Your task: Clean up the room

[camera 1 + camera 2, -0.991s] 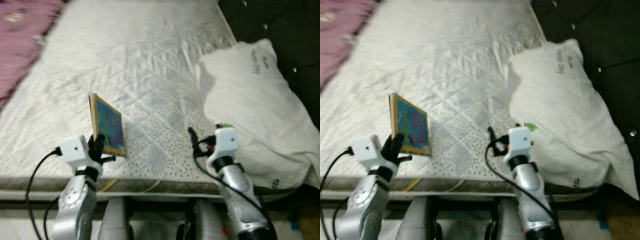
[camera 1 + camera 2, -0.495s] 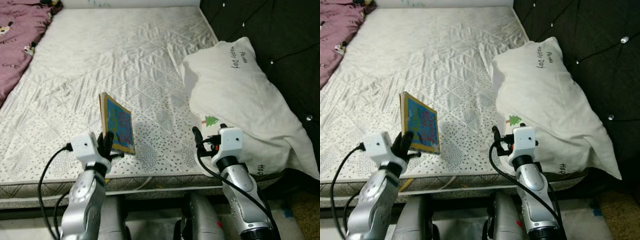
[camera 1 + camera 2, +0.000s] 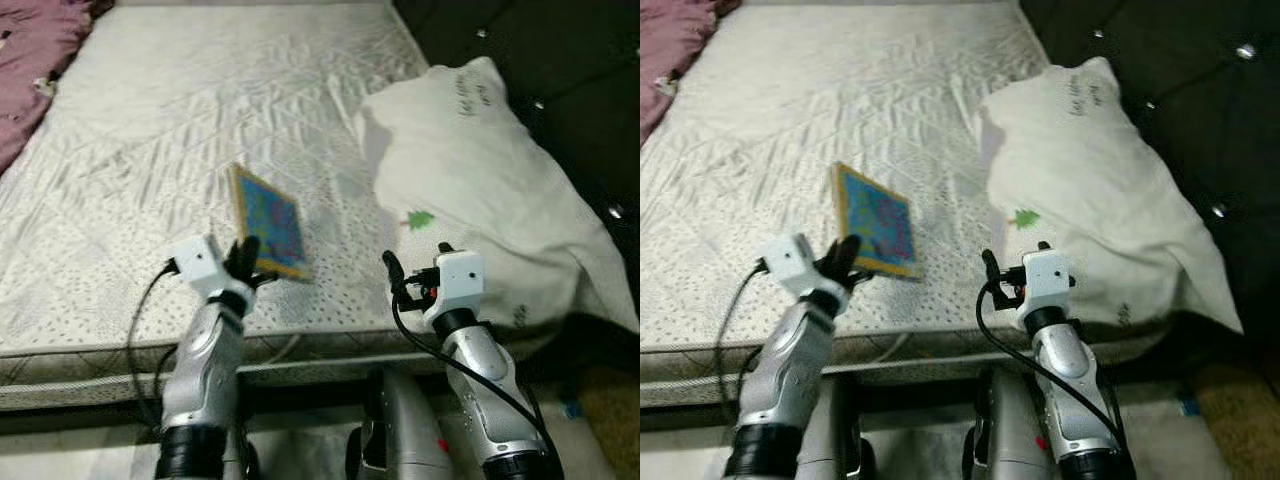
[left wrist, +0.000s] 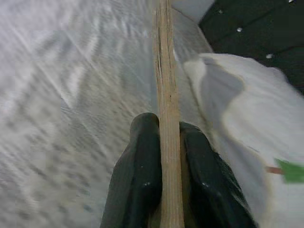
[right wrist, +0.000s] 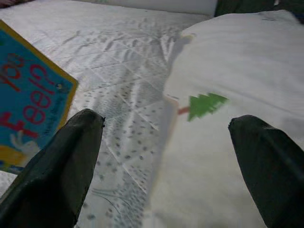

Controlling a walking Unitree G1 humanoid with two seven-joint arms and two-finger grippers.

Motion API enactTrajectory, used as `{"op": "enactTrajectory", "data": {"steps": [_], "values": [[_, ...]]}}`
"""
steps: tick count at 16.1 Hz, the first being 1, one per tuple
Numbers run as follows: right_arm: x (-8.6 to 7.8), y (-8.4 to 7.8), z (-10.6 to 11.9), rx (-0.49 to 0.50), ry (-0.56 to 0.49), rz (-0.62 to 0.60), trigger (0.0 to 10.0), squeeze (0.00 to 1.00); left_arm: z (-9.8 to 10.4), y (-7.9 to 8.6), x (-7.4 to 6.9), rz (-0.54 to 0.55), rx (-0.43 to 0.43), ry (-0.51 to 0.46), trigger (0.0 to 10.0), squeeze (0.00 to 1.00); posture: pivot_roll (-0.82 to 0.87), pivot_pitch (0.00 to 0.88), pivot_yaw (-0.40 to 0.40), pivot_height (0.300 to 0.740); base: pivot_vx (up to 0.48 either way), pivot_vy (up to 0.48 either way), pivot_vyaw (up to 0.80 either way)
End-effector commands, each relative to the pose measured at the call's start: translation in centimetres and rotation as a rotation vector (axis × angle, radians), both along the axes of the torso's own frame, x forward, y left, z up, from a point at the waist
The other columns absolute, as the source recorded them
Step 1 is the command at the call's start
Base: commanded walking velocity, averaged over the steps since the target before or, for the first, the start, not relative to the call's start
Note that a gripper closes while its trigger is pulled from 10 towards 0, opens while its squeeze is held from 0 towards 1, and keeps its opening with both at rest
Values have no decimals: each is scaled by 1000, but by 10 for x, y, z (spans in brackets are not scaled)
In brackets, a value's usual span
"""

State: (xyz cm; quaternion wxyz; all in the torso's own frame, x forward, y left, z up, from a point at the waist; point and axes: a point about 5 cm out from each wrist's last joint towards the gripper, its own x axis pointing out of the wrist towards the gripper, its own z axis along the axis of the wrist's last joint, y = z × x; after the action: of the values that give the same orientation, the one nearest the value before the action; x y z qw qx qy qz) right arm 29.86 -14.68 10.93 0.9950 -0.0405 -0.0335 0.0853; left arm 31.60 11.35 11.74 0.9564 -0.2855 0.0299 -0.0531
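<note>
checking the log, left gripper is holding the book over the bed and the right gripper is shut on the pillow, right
Not quite. The right gripper is open and holds nothing; the right wrist view shows its fingers spread apart before the pillow. The left gripper is indeed shut on the book over the bed.

Head eyes: high, looking forward and down over the bed (image 3: 200,110).
Left wrist: close, along the book (image 4: 167,118) edge.
Right wrist: low, close.
Shared: pillow (image 3: 1090,190), book.
</note>
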Motion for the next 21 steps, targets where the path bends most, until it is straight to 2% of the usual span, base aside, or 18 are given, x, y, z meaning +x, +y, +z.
{"op": "enactTrajectory", "data": {"steps": [1,4,8,9,12,15,18,21], "values": [[-1,-2,-2,-11,0,-15,10000,0,-1,-10,-2,-28,-64,24,10000,0,-38,172,-21,562,0,0,0],[-1,-3,-2,-17,-1,-17,10000,0,-14,-22,-6,-39,-219,157,10000,0,-39,167,-22,562,0,0,0],[0,-6,-1,-37,-10,-22,10000,0,-20,-26,-4,-80,-326,238,10000,0,-44,157,-21,562,0,0,0],[0,-6,-1,-39,-11,-25,10000,0,-26,-26,-2,-118,-352,285,10000,0,-45,154,-21,562,0,0,0],[1,-6,0,-44,-14,-25,10000,0,-37,-13,5,-117,-347,322,10000,0,-55,153,-22,562,0,0,0],[-2,-10,3,-64,-31,-22,10000,0,-51,-6,13,-179,-317,419,10000,0,-64,149,-22,562,0,0,0],[-3,-12,3,-70,-32,-28,10000,0,-52,3,20,-171,-279,413,10000,0,-64,149,-22,562,0,0,0],[-4,-12,2,-73,-32,-28,10000,0,-56,10,25,-177,-288,441,10000,0,-80,150,-22,562,0,0,0]]}}
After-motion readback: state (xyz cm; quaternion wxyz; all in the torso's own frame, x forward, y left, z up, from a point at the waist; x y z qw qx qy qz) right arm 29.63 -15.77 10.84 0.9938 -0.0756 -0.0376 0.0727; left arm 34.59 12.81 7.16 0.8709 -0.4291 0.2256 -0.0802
